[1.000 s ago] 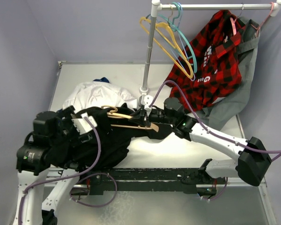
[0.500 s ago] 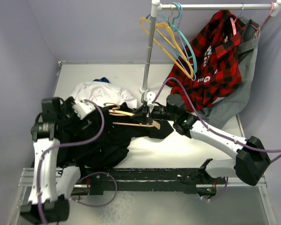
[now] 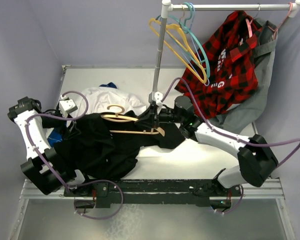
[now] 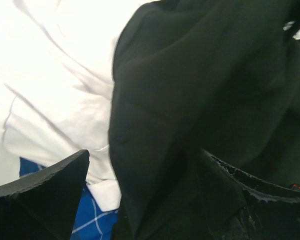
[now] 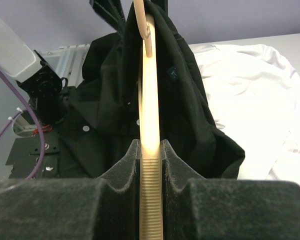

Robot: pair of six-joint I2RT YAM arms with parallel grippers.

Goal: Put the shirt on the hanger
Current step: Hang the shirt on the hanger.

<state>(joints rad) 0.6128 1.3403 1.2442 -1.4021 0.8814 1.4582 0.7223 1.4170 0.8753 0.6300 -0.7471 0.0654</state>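
Note:
The black shirt [image 3: 102, 150] lies crumpled at the table's left front, its white buttons showing in the right wrist view [image 5: 105, 110]. The tan wooden hanger [image 3: 135, 132] lies over its upper part, one arm tucked into the cloth. My right gripper [image 3: 155, 119] is shut on the hanger's near arm [image 5: 150, 115], which is clamped edge-on between the pads [image 5: 151, 150]. My left gripper [image 3: 72, 127] is at the shirt's left edge. Its jaws [image 4: 145, 155] stand wide apart, and a fold of the black shirt [image 4: 190, 90] lies between them.
A white shirt [image 3: 107, 100] lies behind the black one, with blue checked cloth [image 4: 95, 220] under its edge. The rack pole [image 3: 159, 55] stands just behind my right gripper, bearing yellow and teal hangers [image 3: 182, 40], a red plaid shirt [image 3: 230, 65] and a grey garment [image 3: 255, 100].
My left arm has swung out to the far left, and its gripper has come down at the shirt's left edge. The right gripper has carried the hanger slightly toward the back.

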